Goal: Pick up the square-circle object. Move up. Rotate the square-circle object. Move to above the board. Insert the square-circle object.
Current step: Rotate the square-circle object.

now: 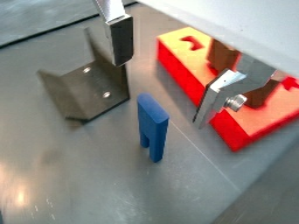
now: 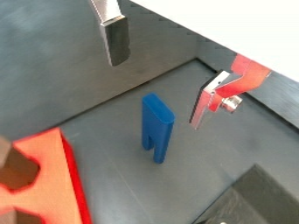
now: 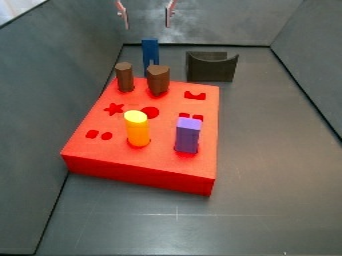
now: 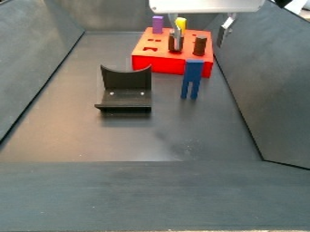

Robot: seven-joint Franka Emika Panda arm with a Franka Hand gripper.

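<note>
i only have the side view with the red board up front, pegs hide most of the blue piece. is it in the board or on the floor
observer: on the floor. the blue piece stands upright, legs down, just off the board's edge and not touching it.
operator: ok. my view cuts off the gripper at the top, has it got the piece
observer: no. the gripper is open above the piece, one of its fingers to each side and nothing between them.
</note>
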